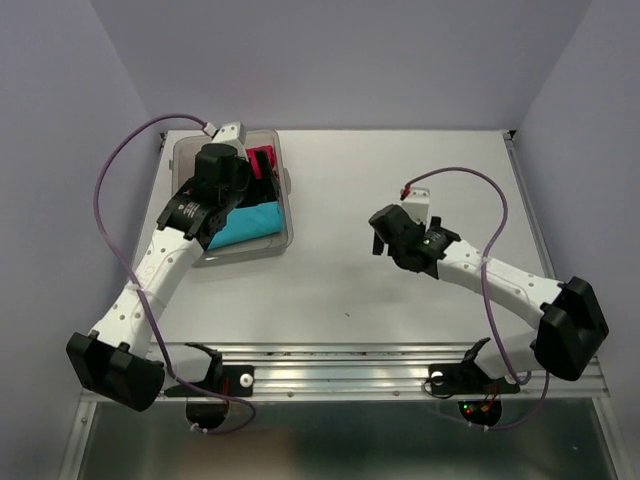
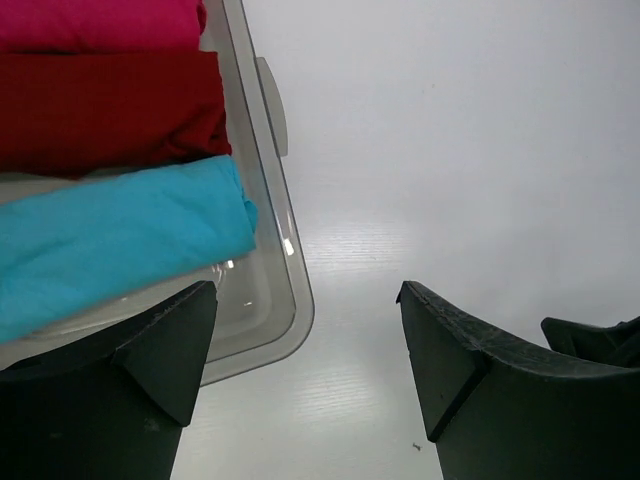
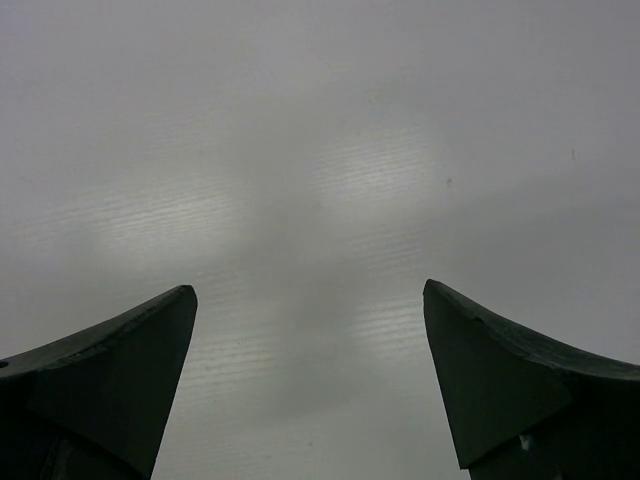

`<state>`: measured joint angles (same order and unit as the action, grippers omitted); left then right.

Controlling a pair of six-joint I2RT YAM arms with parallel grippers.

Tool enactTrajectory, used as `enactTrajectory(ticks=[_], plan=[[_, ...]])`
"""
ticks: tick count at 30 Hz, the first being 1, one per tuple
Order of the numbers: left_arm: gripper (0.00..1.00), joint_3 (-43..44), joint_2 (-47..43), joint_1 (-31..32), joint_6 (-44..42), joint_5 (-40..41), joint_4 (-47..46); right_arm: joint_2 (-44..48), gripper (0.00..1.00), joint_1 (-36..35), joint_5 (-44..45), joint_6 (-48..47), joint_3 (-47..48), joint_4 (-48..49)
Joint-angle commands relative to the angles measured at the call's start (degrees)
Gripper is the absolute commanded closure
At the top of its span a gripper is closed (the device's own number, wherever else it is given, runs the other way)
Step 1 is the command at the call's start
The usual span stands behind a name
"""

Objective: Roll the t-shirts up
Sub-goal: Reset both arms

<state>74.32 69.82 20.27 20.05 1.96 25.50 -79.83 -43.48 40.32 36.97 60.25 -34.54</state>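
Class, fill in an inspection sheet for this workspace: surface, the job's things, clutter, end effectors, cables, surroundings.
Surface: pale grey table, bare in the middle.
Job's things: turquoise t-shirt, dark red t-shirt and pink t-shirt lie side by side inside the tub.
Clutter: only a clear plastic tub, at the table's far left.
End effectors: left end effector open and empty, at the tub's rim; right end effector open and empty, over bare table.
Cables: purple cables loop from each arm, off the shirts.
Surroundings: plain lilac walls on three sides.

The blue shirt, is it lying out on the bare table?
No, the blue shirt lies inside the clear tub, next to a dark red shirt.
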Motion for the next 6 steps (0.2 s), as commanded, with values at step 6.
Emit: enactTrajectory(ticks=[6], plan=[[0.15, -4.36, -3.29, 1.61, 2.01, -1.43, -2.29, 6.26, 0.00, -0.11, 3.98, 10.75, -8.47, -2.90]])
